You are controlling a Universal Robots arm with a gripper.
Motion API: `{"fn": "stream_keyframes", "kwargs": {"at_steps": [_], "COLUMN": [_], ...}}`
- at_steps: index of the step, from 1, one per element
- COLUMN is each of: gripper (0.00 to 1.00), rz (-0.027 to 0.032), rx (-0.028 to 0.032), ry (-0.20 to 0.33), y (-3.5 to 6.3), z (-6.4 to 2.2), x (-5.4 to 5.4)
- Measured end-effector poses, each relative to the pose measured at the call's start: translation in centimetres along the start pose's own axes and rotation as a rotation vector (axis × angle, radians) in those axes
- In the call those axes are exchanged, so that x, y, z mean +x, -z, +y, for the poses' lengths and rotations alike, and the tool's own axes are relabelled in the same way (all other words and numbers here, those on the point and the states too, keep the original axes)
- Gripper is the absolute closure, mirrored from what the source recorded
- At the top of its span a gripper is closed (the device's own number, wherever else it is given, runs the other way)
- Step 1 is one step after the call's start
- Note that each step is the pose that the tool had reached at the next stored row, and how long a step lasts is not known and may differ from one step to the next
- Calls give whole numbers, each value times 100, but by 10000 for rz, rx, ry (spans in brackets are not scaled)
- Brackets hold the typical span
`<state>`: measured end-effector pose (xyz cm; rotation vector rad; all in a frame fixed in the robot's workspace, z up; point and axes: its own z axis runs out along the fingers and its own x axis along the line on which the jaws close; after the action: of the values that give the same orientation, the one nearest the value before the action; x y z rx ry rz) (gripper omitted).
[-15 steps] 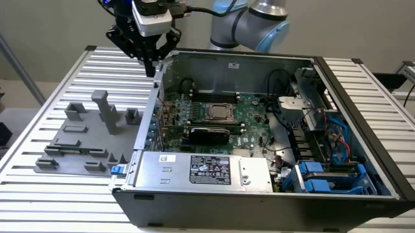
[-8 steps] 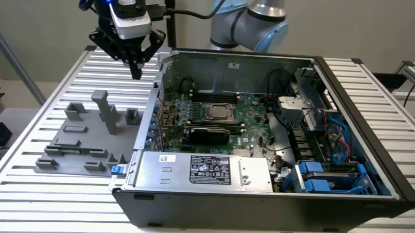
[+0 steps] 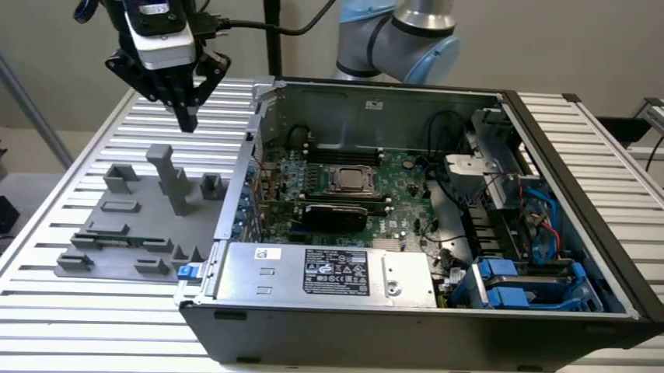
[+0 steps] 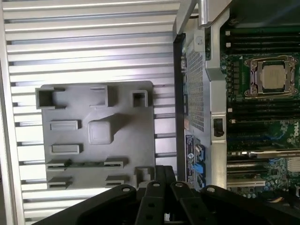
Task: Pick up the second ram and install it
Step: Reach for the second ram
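- In the exterior view, the black 2-finger gripper [image 3: 188, 120] hangs from its silver-and-black wrist, pointing down over the ribbed aluminium table [image 3: 62, 326].
- Its fingers are pressed together into 1 tip with nothing between them.
- The tip hovers above the far end of the flat grey plastic fixture plate [image 3: 140, 221], near the plate's tall grey post [image 3: 166, 175] but not touching it.
- The second ram [image 3: 120, 238], a slim green circuit-board stick, stands on its long edge between low grey blocks on the near part of the plate, well apart from the gripper.
- On the exterior view's right lies the open black-and-grey computer case [image 3: 581, 194], with a green motherboard [image 3: 400, 194], a silver CPU socket [image 3: 353, 180], a black-topped expansion card [image 3: 332, 211] and a silver power supply box [image 3: 332, 272] inside.
- The grey-and-light-blue robot arm joint [image 3: 400, 35] stands behind the case.
- In the wrist view, the gripper [image 4: 164, 176] shows its black linkages closed up against each other.
- The fixture plate [image 4: 136, 136] rests on the table slats [image 4: 93, 28], just beside the case wall.
- The second ram [image 4: 89, 164] sits in its slot between 2 grey blocks, clear of the fingers.
- The CPU socket [image 4: 273, 77] lies between rows of long black memory slots [image 4: 260, 40].
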<state>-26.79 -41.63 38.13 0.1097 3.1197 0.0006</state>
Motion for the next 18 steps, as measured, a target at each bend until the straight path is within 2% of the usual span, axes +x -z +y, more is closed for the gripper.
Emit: {"fn": "stream_keyframes", "kwargs": {"at_steps": [18], "gripper": [89], "rz": [0], "rx": [15], "ry": [-1], "y": [-151], "z": [-159], "x": [792]}}
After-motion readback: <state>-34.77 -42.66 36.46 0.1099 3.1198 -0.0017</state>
